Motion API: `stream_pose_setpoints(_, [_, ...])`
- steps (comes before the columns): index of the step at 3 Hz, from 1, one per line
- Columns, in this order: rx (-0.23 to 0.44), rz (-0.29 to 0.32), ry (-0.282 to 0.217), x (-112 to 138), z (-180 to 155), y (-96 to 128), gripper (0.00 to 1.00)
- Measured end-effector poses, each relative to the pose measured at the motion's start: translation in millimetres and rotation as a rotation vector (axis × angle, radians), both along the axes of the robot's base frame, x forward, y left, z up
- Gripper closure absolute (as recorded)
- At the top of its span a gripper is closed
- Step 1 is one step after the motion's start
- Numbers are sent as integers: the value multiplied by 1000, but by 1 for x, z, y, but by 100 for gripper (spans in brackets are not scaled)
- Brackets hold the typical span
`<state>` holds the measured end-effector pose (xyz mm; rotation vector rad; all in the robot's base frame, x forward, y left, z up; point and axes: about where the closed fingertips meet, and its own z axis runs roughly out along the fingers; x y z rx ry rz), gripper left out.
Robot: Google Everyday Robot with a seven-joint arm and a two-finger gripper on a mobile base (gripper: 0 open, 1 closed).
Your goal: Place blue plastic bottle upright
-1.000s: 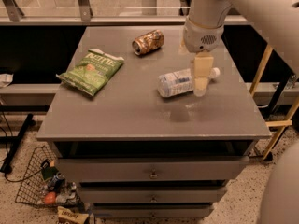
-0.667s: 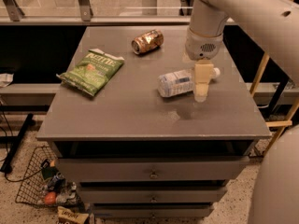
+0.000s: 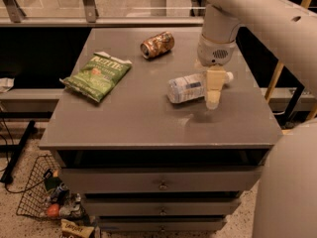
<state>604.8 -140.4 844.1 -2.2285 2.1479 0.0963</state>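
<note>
Bottle [image 3: 187, 88], lying sideways right of centre on table [image 3: 124, 118], is judged light, stiff and slippery, best gripped mid-body; gripper [image 3: 213, 95] is positioned at its neck, almost fully open.

Clear bottle [image 3: 187, 88], pale blue label, cream jaws at its neck, green bag [image 3: 97, 76], brown-gold can [image 3: 157, 44]

Single view from high at the front of the grey cabinet [image 3: 148, 128], angled steeply down and forward across its top toward the railing [image 3: 89, 4] beyond the gripper [image 3: 213, 95]. Close in, with top and drawers [image 3: 163, 180] filling the frame. Gripper right of centre, at the cap end of the lying blue plastic bottle [image 3: 185, 88]; pale arm [image 3: 257, 9] and robot body [image 3: 290, 182] crowding the edge to its right.
</note>
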Motion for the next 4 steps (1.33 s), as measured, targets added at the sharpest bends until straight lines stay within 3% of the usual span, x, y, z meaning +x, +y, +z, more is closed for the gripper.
stream_pose_setpoints(1, [20, 15, 0, 2, -1, -2, 16])
stream_pose_setpoints(3, [91, 44, -14, 2, 4, -5, 64])
stream_pose_setpoints(4, [135, 77, -90, -1, 27, -1, 88])
